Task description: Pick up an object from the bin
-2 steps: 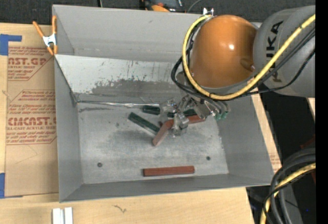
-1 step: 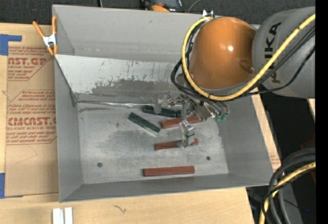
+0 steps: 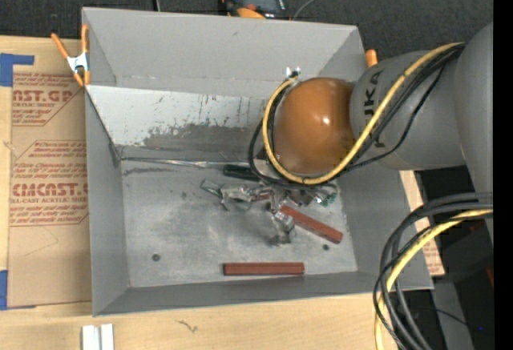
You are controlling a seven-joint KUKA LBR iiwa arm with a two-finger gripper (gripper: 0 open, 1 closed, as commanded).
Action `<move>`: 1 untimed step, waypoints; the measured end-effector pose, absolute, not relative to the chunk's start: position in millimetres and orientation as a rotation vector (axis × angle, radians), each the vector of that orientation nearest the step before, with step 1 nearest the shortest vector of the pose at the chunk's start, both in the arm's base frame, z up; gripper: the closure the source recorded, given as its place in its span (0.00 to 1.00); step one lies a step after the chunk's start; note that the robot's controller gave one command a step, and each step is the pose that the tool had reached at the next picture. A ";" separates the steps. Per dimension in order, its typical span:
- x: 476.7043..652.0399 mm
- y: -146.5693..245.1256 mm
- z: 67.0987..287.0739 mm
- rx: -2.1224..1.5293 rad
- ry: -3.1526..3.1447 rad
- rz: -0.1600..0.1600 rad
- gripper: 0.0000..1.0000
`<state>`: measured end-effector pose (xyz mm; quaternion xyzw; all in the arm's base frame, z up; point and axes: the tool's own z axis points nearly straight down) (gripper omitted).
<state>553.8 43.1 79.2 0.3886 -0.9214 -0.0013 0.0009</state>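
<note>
my gripper (image 3: 278, 215) low over metal clutter (image 3: 231, 195) | tilted reddish-brown bar (image 3: 315, 227) just right of me | my grip: cannot tell

You see a grey arm (image 3: 449, 120) with black KUKA lettering (image 3: 374, 112), 1 glossy orange wrist cover (image 3: 313, 124), and yellow and black cables (image 3: 269, 132).

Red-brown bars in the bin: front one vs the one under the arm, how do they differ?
The front bar lies level, parallel to the near wall of the bin; the slanted bar runs down toward the right. The front bar lies alone on bare floor; the slanted bar's upper end meets a heap of small metal bits below the arm's orange cover. Both are slim, straight and reddish-brown.
</note>
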 end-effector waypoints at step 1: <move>537.4 90.4 86.5 0.978 -2.986 -0.005 0.00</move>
